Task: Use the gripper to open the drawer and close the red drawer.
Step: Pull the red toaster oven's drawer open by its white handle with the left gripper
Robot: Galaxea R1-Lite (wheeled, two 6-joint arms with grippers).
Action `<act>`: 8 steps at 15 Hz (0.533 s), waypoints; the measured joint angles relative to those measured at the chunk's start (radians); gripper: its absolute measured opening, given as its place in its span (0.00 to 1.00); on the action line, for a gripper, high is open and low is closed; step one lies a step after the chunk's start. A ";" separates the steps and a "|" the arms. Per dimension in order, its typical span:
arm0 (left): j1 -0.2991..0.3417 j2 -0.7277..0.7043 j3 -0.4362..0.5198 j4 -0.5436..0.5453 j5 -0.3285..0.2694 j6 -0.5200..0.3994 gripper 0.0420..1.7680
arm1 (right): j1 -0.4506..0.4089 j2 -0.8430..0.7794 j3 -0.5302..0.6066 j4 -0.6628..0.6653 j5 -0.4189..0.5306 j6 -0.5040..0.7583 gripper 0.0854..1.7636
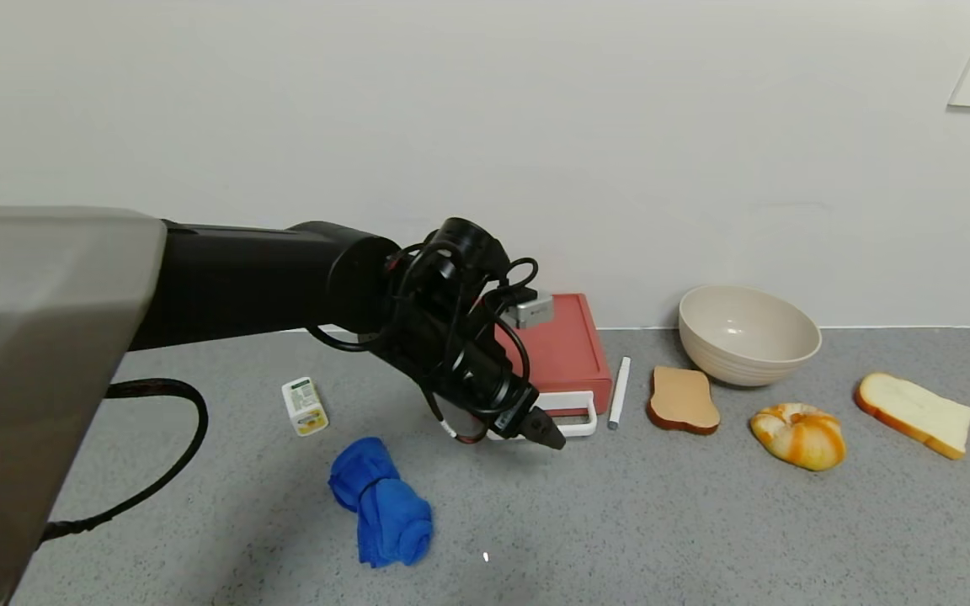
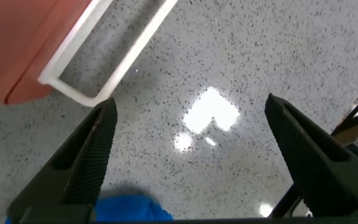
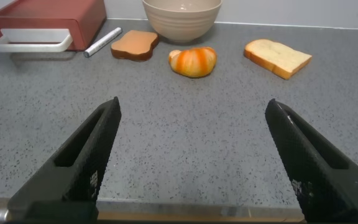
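Note:
The red drawer [image 1: 565, 349] stands against the back wall, its white loop handle [image 1: 573, 414] facing the front. The tray looks pushed in. My left gripper [image 1: 546, 433] hangs well above the table just in front of the handle's left end. In the left wrist view the left gripper [image 2: 191, 102] is open and empty, with one fingertip [image 2: 107, 109] right at the handle's corner [image 2: 86, 93], beside the drawer [image 2: 23, 43]. My right gripper [image 3: 192, 104] is open and empty over the table's front edge, far from the drawer [image 3: 48, 17].
A white pen [image 1: 618, 391] lies right of the drawer, then brown toast [image 1: 683, 400], a cream bowl [image 1: 746, 332], a croissant [image 1: 798, 433] and a white bread slice [image 1: 914, 412]. A blue cloth [image 1: 384, 501] and a small white bottle [image 1: 304, 406] lie to the left.

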 joint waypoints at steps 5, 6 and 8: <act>0.000 0.058 -0.004 -0.053 0.013 0.009 0.97 | 0.000 0.000 0.000 0.000 0.000 0.000 0.97; -0.002 0.071 -0.010 -0.053 0.032 0.019 0.97 | 0.000 0.000 0.000 0.000 0.000 0.000 0.97; -0.009 0.100 -0.018 -0.053 0.066 0.042 0.97 | 0.000 0.000 0.000 0.000 0.000 0.000 0.97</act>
